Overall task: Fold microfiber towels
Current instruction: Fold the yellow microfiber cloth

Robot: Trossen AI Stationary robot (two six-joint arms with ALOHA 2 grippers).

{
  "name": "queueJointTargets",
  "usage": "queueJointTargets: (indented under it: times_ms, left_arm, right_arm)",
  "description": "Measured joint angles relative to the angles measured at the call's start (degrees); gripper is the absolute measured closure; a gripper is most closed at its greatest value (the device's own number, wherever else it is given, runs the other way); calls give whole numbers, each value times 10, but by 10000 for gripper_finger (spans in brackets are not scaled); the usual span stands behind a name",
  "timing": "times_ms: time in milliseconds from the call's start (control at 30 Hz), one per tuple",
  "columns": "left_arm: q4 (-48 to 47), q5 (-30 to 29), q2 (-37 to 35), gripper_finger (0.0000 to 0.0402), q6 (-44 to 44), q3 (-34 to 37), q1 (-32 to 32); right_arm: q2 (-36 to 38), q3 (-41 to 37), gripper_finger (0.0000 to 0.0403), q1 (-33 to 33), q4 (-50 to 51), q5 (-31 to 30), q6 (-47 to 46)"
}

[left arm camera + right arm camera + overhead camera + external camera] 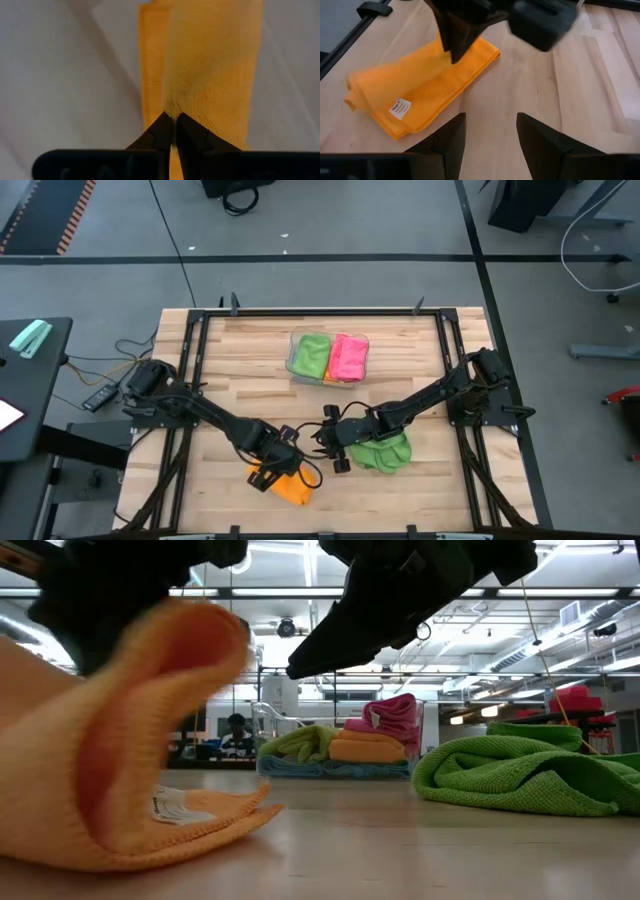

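orange towel (110,750) blurred, cut off left

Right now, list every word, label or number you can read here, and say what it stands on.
None can be read.
White care tag on the orange towel: printed lines, too small to read.
The same tag in the low view: blurred.
Green towel and clear tray: no text visible.

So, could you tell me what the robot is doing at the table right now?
It is folding microfiber towels. The left gripper is shut on a fold of the orange towel near the table's front edge. The right gripper hangs open just beside it, holding nothing, with a crumpled green towel beneath its arm. Folded towels already sit in the clear tray farther back.
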State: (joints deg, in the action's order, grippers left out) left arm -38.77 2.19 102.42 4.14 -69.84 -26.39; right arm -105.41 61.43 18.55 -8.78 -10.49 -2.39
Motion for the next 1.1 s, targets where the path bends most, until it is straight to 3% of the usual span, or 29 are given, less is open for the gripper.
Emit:
queueJointTargets:
  times_ms: [400,567,833,967,1100]
  left_arm:
    - [15,-24,39,380,12,0,11]
    - [25,-32,45,315,-8,0,15]
    - [24,-105,6,178,-39,0,-12]
    - [42,-109,-3,151,-50,-1,-48]
    - [48,-110,6,152,-55,-1,-83]
  right_arm:
    - [0,3,219,0,20,0,19]
    - [0,11,219,0,31,0,27]
    - [0,12,219,0,34,-19,41]
    - [4,12,219,0,38,-22,54]
    - [6,12,219,1,34,-24,78]
